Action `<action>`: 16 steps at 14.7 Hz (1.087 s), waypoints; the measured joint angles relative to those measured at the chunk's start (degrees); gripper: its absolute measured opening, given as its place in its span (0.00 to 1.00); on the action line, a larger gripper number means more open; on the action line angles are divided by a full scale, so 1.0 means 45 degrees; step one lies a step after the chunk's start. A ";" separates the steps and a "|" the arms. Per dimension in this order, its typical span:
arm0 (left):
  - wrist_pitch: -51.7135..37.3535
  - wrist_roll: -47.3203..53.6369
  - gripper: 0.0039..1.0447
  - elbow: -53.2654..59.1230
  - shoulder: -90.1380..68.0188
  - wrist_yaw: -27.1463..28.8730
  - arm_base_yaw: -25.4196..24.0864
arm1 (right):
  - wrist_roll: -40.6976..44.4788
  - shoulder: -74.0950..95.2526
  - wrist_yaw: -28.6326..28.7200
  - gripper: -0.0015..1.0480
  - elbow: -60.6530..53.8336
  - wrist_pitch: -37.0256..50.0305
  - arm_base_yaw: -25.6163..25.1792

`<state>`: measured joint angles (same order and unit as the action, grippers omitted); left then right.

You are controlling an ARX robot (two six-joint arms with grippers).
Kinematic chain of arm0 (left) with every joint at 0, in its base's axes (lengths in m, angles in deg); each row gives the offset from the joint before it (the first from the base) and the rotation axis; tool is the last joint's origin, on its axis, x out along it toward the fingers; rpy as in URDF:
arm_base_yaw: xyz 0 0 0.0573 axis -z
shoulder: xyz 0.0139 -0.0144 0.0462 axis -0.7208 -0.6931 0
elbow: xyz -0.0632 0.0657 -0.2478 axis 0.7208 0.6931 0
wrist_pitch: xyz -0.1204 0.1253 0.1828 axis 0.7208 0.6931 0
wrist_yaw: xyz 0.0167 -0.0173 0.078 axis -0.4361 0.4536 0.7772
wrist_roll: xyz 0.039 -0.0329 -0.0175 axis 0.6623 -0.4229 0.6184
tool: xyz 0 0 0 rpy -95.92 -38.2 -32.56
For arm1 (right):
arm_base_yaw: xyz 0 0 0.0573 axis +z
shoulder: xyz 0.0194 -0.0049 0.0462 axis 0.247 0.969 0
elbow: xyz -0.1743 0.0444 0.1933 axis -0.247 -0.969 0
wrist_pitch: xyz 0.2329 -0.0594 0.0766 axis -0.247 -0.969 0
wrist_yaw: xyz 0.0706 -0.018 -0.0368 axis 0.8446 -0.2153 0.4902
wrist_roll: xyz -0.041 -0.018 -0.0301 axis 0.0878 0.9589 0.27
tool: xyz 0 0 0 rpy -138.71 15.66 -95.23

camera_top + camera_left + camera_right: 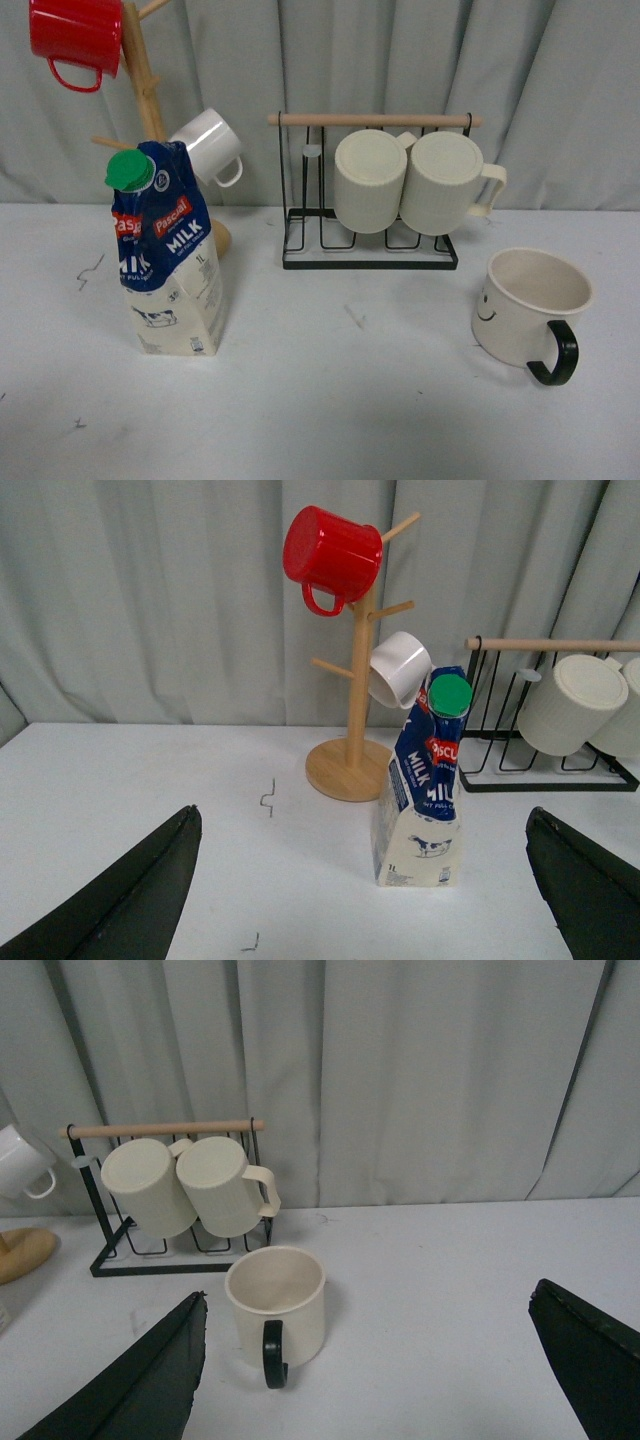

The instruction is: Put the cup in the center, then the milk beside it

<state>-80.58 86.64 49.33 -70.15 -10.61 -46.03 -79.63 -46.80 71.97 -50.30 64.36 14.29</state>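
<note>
Cup [530,305], near the worktop's [320,420] right edge: likely stiff, breakable; grip its wall. Left pincer [362,815] and right pincer [370,1293] spread, empty.

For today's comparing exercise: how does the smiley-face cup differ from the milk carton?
The cup is short, round and open-topped; the milk carton is tall, boxy and green-capped. The cup has a black handle; the milk carton has none. Both stand upright on the table.

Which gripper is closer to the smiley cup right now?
Right. The right gripper faces the cup just ahead; the left gripper faces the milk, with no smiley cup in its view.
</note>
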 joint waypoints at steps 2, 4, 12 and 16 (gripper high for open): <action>0.0000 0.0000 0.94 0.0000 0.0000 0.0000 0.0000 | 0.0000 0.0000 0.0000 0.94 0.0000 0.0000 0.0000; 0.0000 0.0000 0.94 0.0000 0.0000 0.0000 0.0000 | 0.0000 0.0000 0.0000 0.94 0.0000 0.0000 0.0000; 0.0000 0.0000 0.94 0.0000 0.0000 0.0000 0.0000 | 0.0000 0.0000 -0.0005 0.94 0.0000 0.0000 0.0000; 0.0000 0.0000 0.94 0.0000 0.0000 0.0000 0.0000 | 0.0000 0.0000 0.0000 0.94 0.0000 0.0000 0.0000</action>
<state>-80.58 86.64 49.33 -70.15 -10.61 -46.03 -79.63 -46.80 71.97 -50.30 64.36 14.29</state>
